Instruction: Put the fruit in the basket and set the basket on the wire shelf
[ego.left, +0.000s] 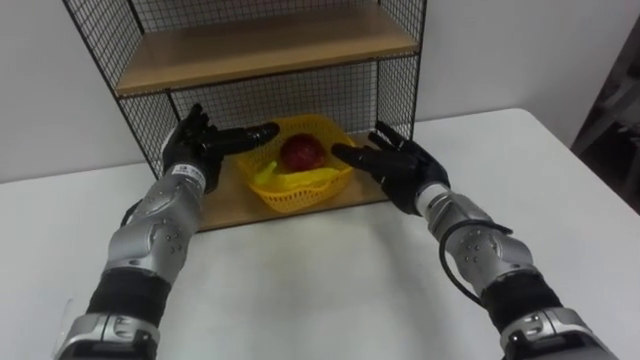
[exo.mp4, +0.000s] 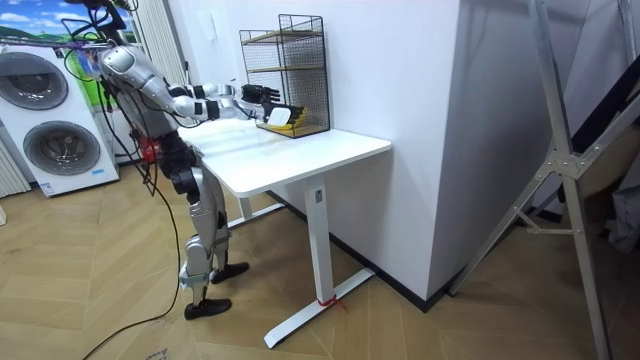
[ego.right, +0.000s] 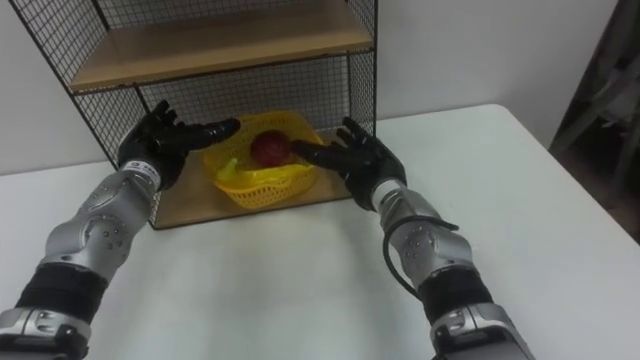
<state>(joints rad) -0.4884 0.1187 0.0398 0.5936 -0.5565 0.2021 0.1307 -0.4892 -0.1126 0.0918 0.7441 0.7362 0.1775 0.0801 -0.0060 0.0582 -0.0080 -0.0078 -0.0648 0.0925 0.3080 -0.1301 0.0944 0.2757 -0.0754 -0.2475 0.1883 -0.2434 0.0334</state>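
A yellow mesh basket (ego.left: 300, 175) (ego.right: 262, 170) rests on the bottom board of the black wire shelf (ego.left: 170, 130) (ego.right: 120, 120). A dark red fruit (ego.left: 302, 153) (ego.right: 268, 148) and a yellow banana (ego.left: 290, 180) (ego.right: 240, 170) lie inside it. My left hand (ego.left: 205, 143) (ego.right: 165, 142) is open beside the basket's left rim, fingers spread toward it. On the other side my right hand (ego.left: 395, 165) (ego.right: 355, 155) is open too, fingertips near the right rim. In the room view the basket (exo.mp4: 281, 118) sits in the shelf (exo.mp4: 285, 75) with both hands (exo.mp4: 255, 95) reaching to it.
The shelf stands at the back of a white table (ego.left: 320, 280) (exo.mp4: 300, 150) against a white wall. A wooden upper board (ego.left: 260, 50) runs above the basket. Two washing machines (exo.mp4: 50, 120) stand at the room view's left. I stand at the table's side.
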